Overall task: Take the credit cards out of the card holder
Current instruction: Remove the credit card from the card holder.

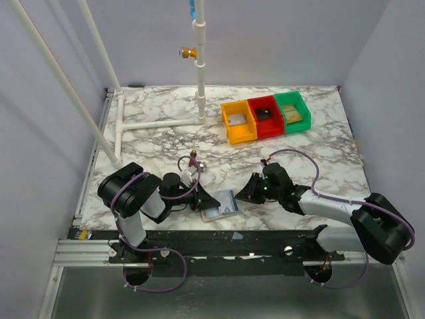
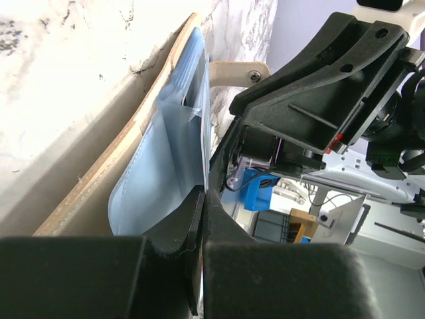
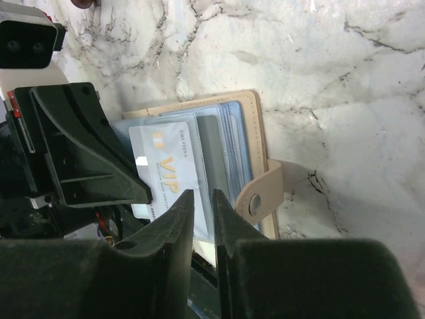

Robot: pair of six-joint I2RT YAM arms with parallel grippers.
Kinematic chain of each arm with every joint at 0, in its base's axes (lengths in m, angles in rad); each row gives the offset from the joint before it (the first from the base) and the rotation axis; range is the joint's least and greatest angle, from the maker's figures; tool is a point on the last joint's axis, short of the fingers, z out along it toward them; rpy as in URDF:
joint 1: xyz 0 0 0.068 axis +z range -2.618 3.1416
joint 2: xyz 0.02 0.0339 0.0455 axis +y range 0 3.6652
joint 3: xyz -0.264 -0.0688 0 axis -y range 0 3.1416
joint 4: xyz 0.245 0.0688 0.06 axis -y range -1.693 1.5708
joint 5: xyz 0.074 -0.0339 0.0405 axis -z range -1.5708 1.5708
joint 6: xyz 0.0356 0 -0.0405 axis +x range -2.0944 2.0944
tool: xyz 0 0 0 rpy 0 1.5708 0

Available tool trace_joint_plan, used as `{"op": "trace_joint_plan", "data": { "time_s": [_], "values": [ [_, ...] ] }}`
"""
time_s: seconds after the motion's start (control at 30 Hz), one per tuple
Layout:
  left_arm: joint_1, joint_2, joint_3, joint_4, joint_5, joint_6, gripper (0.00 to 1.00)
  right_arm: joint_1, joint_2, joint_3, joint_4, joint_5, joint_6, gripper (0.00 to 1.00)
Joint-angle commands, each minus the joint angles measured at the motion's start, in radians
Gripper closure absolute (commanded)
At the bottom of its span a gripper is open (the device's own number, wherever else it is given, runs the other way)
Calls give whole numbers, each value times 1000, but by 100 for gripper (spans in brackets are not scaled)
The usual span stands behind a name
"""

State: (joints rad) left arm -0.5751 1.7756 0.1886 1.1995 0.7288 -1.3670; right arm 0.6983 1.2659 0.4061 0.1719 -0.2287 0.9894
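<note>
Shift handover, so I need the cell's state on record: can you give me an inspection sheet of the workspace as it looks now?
Surface: marble-pattern table, no spills seen.
Job's things: card holder lies open near the front edge, a white VIP card partly out of its sleeve.
Clutter: yellow bin, red bin and green bin in a row at the far right, each holding small items. White pipe frame at the far left.
Grippers: left gripper shut on a clear sleeve in the holder. Right gripper narrowly parted over the card, no grip seen.
Cables: purple cables loop along both arms, clear of the holder.
Surroundings: plain walls.
</note>
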Motion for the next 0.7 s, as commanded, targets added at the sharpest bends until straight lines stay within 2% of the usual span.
{"op": "trace_joint_plan", "data": {
  "time_s": [0.0, 0.13, 0.27, 0.67],
  "values": [
    [9, 10, 3, 72, 11, -1, 100, -6, 5, -18, 28, -29, -18, 75],
    [9, 94, -7, 267, 33, -89, 100, -6, 4, -16, 41, -52, -23, 67],
    [10, 145, -15, 377, 39, -139, 100, -5, 28, -22, 60, -72, -20, 67],
    [9, 138, -18, 389, 41, -142, 100, -5, 65, -36, 109, -85, -3, 67]
  ]
}}
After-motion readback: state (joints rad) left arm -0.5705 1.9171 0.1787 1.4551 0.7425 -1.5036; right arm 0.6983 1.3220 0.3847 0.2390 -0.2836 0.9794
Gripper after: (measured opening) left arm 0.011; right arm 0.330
